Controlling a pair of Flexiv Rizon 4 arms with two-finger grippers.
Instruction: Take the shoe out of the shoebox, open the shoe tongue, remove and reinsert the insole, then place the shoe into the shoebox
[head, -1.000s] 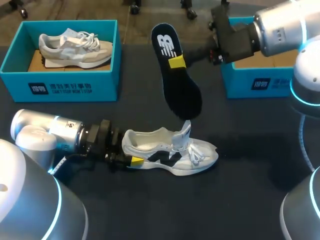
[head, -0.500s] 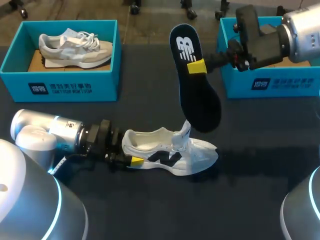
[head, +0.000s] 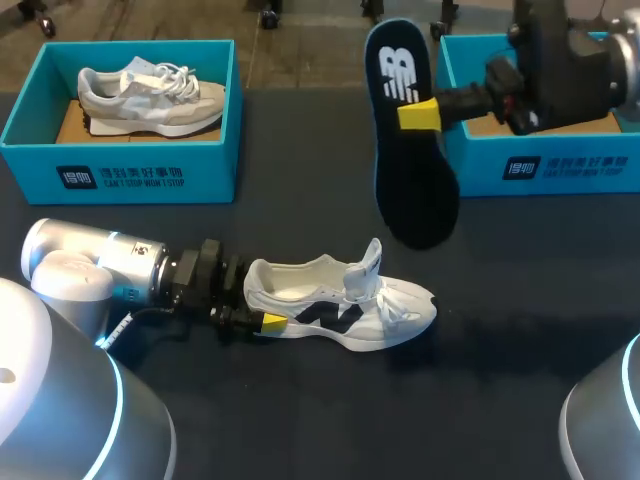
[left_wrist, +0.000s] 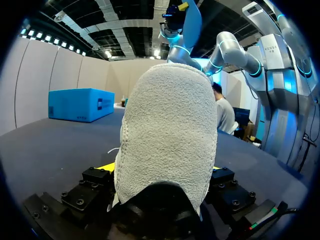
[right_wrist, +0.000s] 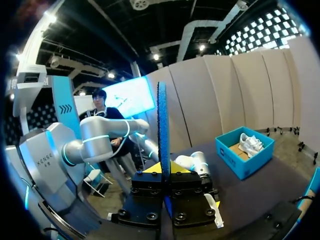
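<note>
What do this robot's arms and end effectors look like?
The left arm and right arm are silver-grey tubes with glowing cyan rings at the joints. The left end effector and right end effector are black, blocky and bolted, with two yellow-tipped fingers each. A thin cable runs by the left wrist.

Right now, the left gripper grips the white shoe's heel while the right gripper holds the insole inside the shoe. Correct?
No. The head view shows the right gripper holding the insole in the air, clear of the white shoe.
</note>
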